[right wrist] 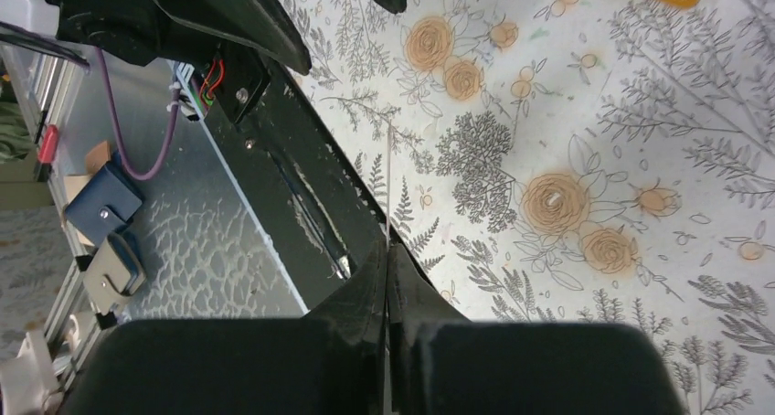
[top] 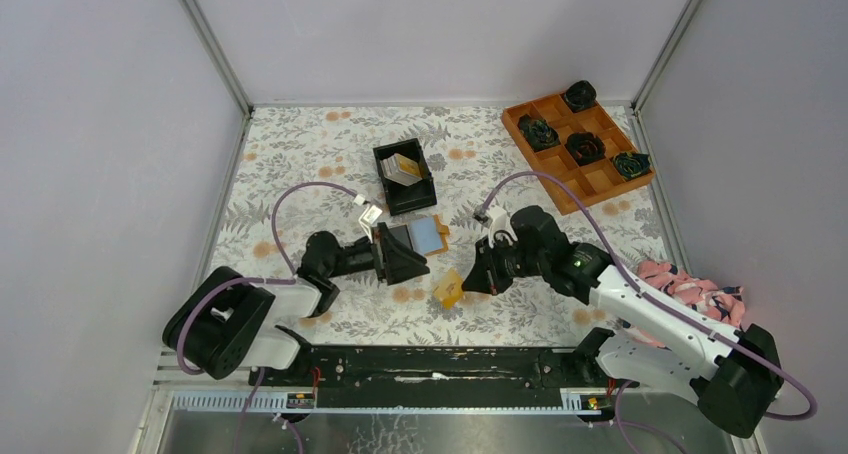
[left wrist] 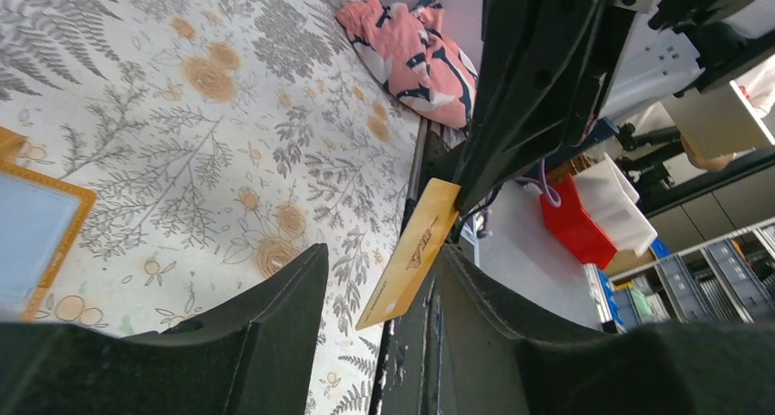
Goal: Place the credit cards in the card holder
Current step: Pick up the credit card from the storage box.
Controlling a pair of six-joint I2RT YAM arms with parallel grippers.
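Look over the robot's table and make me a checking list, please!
Surface: table under a flowery cloth.
Job's things: card holder lying open, blue side up; credit cards in the black bin; one tan card in the right gripper.
Clutter: orange tray with dark rosettes; pink cloth at the right edge.
Grippers: left gripper fingers open, empty, in the air, facing the tan card; right gripper shut on the tan card.
Cables: purple cables loop above both arms.
Surroundings: plain grey walls.
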